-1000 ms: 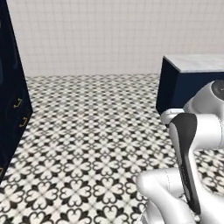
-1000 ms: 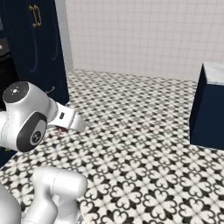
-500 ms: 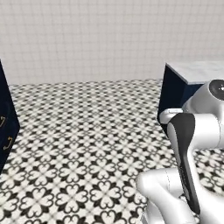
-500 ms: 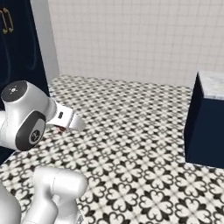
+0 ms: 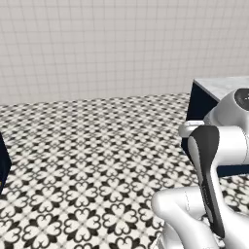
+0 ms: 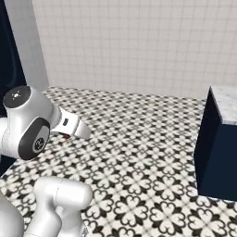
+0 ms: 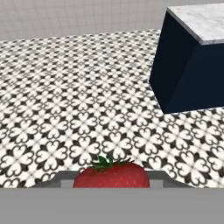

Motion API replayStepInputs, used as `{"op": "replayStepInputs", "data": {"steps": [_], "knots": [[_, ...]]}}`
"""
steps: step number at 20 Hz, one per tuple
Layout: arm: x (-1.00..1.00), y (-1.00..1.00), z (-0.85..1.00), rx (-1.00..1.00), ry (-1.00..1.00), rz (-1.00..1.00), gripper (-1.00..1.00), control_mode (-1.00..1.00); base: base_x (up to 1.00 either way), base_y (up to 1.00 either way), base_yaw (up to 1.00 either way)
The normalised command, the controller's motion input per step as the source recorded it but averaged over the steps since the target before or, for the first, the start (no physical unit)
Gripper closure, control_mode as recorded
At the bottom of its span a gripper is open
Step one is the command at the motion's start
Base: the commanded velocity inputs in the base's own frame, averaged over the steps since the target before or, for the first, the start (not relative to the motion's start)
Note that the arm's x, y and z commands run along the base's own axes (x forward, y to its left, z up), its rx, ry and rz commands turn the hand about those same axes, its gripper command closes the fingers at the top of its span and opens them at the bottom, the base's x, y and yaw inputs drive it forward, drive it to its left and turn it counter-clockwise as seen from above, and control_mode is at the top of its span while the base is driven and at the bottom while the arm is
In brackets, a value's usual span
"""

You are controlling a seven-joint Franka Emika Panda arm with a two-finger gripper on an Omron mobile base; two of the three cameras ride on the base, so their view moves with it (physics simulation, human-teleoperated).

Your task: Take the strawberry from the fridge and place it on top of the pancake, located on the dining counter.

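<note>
The strawberry [image 7: 111, 175], red with a green leafy top, sits at the bottom of the hand view between the two fingers of my gripper [image 7: 111, 182], which is shut on it. From the right base view a small red spot of the strawberry [image 6: 66, 136] shows under the hand, held above the floor. The dining counter [image 7: 197, 22] has a white-grey marbled top on a navy base. Its near end stands ahead and to the right [image 5: 221, 87] [image 6: 226, 104]. The fridge and the pancake are out of view.
Black-and-white patterned floor tiles [image 5: 97, 146] stretch ahead to a pale tiled wall [image 5: 107, 44]. A tall navy cabinet [image 6: 7, 60] with a light grey panel [image 6: 30, 41] beside it stands at the far left.
The whole picture has shifted, so the base has turned. The navy cabinets have slid off to the left and the dining counter's end has come further into view. The grip on the strawberry is unchanged.
</note>
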Motion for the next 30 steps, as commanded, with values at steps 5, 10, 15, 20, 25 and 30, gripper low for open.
{"op": "replayStepInputs", "data": {"steps": [5, 10, 15, 20, 25, 30], "knots": [[0.00, 0.00, 0.00, 0.00, 0.00, 0.00, 1.00, 1.00, 1.00, 0.55, -0.18], [0.00, 0.00, 0.00, 0.00, 0.00, 0.00, 1.00, 1.00, 0.98, 0.73, -0.25], [0.00, 0.00, 0.00, 0.00, 0.00, 0.00, 1.00, 1.00, 0.86, 0.49, -0.26], [0.00, 0.00, 0.00, 0.00, 0.00, 0.00, 1.00, 1.00, 0.90, 0.09, -0.38], [0.00, 0.00, 0.00, 0.00, 0.00, 0.00, 1.00, 1.00, 0.90, 0.31, -0.36], [0.00, 0.00, 0.00, 0.00, 0.00, 0.00, 1.00, 1.00, 0.96, 0.36, -0.35]]}}
